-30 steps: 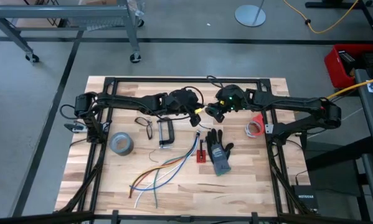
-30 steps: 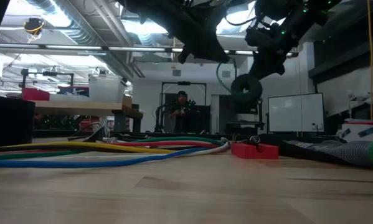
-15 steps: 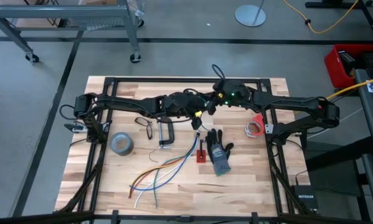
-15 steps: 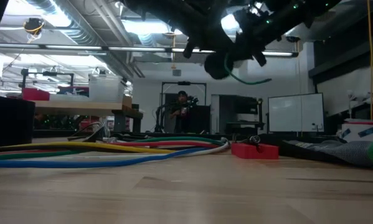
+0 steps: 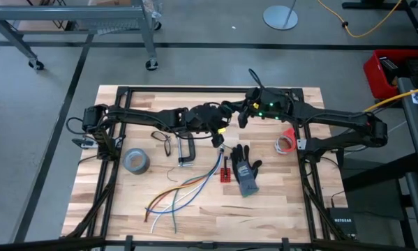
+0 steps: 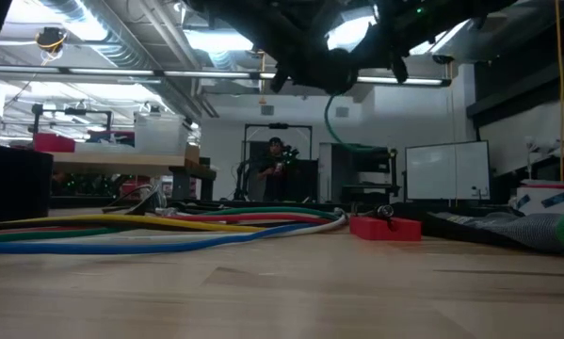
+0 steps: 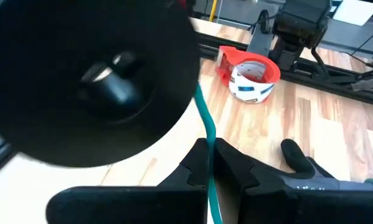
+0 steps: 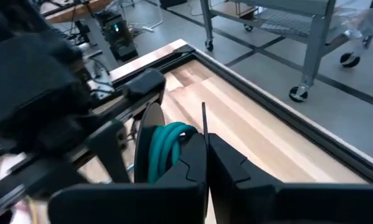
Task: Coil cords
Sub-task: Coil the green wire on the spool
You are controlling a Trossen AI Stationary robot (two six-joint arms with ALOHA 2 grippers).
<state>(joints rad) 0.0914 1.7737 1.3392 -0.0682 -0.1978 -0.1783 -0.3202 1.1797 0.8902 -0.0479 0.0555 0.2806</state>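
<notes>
A pale wooden table (image 5: pixel 125 216) edged by a black frame stands on a grey workshop floor, with a wheeled metal cart in the upper left of the high view. The two dark arms reach in from the left and right sides and meet above the upper centre of the table, well clear of the wood in the low view. The right gripper (image 5: pixel 245 115) carries the cord (image 8: pixel 167 149), which shows teal in the right wrist view: a few turns bunched in front of its two fingers, which are pressed together with the thin rim of a black spool between them. The left gripper (image 5: pixel 219 125) sits just beside it, its fingers closed on a single teal strand (image 7: pixel 206 146) that runs up toward the other arm, probably holding the tail taut so the winding stays tidy. The arm's own black cable loops up past the right wrist. Lying below on the table are a black-and-grey glove (image 5: pixel 245 167), a grey tape roll (image 5: pixel 136 161), a white tape roll in a red dispenser (image 5: pixel 286 141), loose orange, blue and white wires (image 5: pixel 184 192), a small metal clamp (image 5: pixel 185 148) and a small red block (image 5: pixel 225 172), none being handled.
</notes>
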